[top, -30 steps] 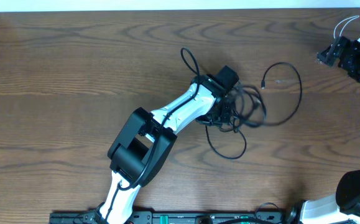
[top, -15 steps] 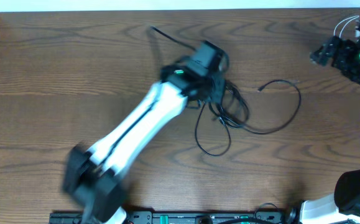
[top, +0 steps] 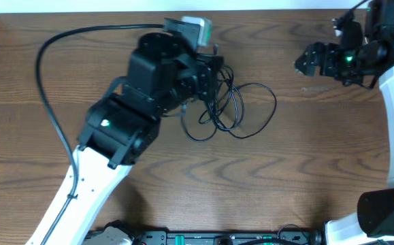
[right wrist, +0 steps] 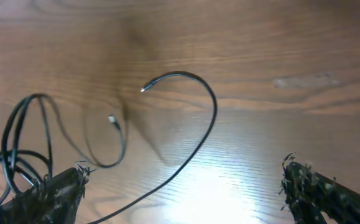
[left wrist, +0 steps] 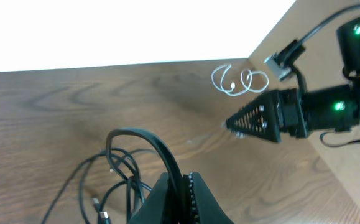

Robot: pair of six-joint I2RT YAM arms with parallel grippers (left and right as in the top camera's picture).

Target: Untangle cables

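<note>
Upper middle of the wooden tabletop (top: 305, 177): black cables (top: 241, 109) in a loose tangle of overlapping loops, just right of the left gripper (top: 214, 68). Left gripper pressed together, pinching one strand of that tangle. In the left wrist view, fingers (left wrist: 164, 202) flat against each other, a black strand arching up and leftward out of them, then curving down into the other loops. Rest of the tangle spread below and to the right of the pinch, widest loop reaching toward the right arm. From the right wrist: one free end curving up in a hook to a small plug (right wrist: 143, 89), a second small plug (right wrist: 111, 118) on a thinner loop to its left, several strands bunched at the left edge, blurred shadows on the wood beside them. Right gripper (right wrist: 183, 190) spread wide, holding nothing, fingertips far apart at the lower corners of its own view, pointed at the tangle from the right, near it but apart. White cable (left wrist: 239, 81) in small curls near the tabletop's edge beside the right arm, well apart from the black tangle. Thick arm wire (top: 40, 75) sweeping in an arc over the left side.
</note>
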